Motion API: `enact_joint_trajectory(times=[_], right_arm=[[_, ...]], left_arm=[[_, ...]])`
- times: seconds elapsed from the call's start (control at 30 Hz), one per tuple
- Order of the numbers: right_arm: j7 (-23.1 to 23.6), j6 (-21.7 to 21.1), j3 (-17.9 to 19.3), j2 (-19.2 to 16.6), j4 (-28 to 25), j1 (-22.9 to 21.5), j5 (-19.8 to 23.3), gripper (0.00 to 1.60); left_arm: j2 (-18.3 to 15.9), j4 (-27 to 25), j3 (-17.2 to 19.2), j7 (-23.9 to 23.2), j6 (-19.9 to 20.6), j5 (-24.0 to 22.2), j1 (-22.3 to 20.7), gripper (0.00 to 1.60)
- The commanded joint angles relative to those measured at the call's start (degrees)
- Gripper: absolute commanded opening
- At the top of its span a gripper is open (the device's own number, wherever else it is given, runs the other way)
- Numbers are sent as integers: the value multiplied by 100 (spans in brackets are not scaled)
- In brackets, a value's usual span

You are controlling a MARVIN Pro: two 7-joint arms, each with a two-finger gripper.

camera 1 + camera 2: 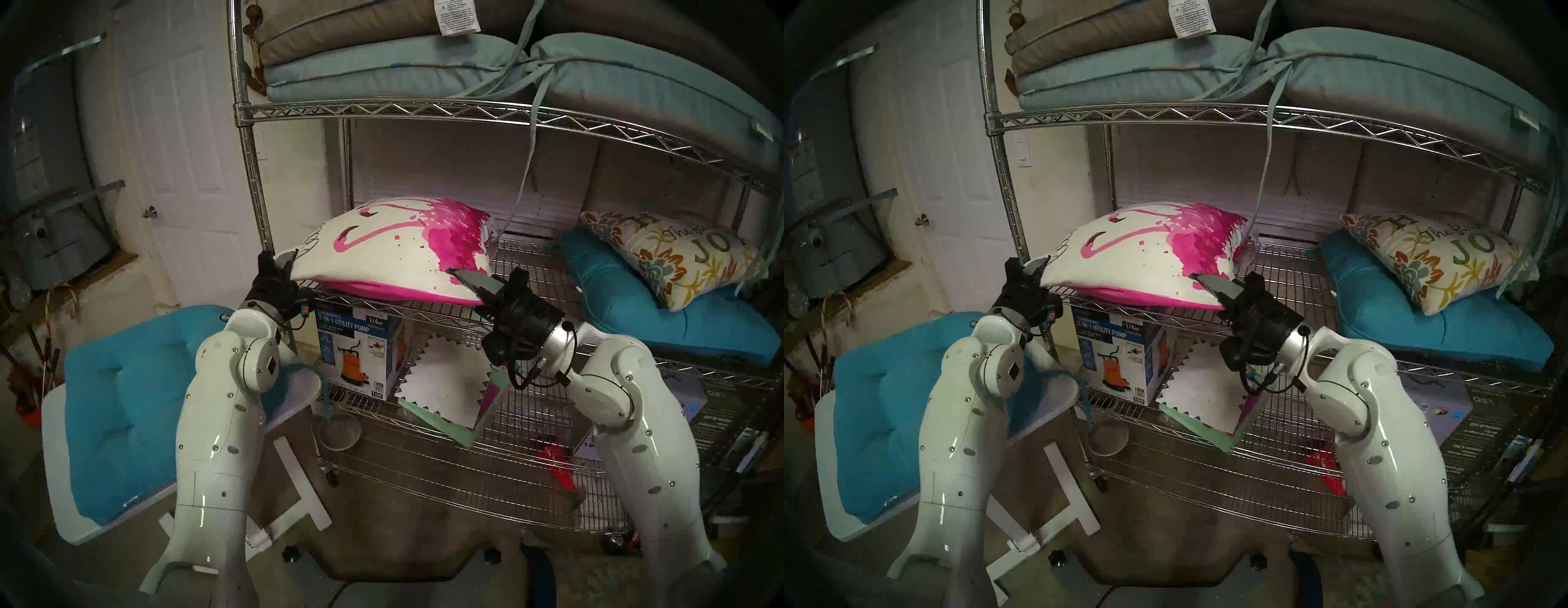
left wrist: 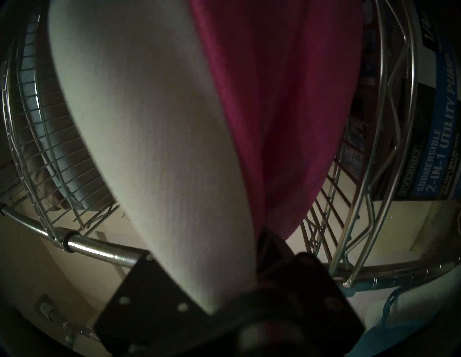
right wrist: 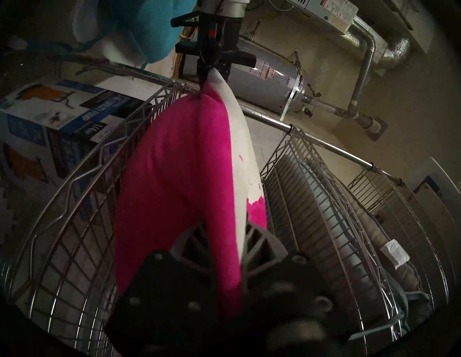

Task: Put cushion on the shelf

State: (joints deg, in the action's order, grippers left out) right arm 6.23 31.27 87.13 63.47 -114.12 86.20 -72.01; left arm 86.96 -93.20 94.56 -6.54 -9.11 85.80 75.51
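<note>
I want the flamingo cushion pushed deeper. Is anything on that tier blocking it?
Nothing visible does. The wire tier behind the cushion is bare; the teal cushion sits off to the right. Both grippers, left and right, grip its front corners.

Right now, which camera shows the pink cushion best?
Head stereo left: the whole pink cushion shows, over the shelf, pinched by left gripper and right gripper. Head stereo right nearly matches. The wrist views show only close-up edges.

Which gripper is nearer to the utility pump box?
Left. The left gripper holds the flamingo cushion's corner just up-left of the utility pump box; the right gripper grips the opposite corner, farther right.
</note>
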Motion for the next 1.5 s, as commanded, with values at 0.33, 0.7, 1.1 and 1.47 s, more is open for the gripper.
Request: enact_joint_trajectory(times=[0.33, 0.7, 1.1, 1.47], right_arm=[[-275, 52, 579, -160, 249, -188, 76, 0], [-302, 138, 339, -128, 797, -662, -34, 0], [-451, 241, 142, -135, 1504, -1235, -163, 0], [-798, 399, 95, -193, 2062, -1484, -376, 0]], left_arm=[[96, 1252, 10, 322, 460, 319, -1199, 0], [72, 1884, 41, 530, 427, 415, -1577, 0], [129, 2189, 19, 648, 445, 523, -1769, 0], [236, 2305, -18, 748, 529, 677, -1838, 0]])
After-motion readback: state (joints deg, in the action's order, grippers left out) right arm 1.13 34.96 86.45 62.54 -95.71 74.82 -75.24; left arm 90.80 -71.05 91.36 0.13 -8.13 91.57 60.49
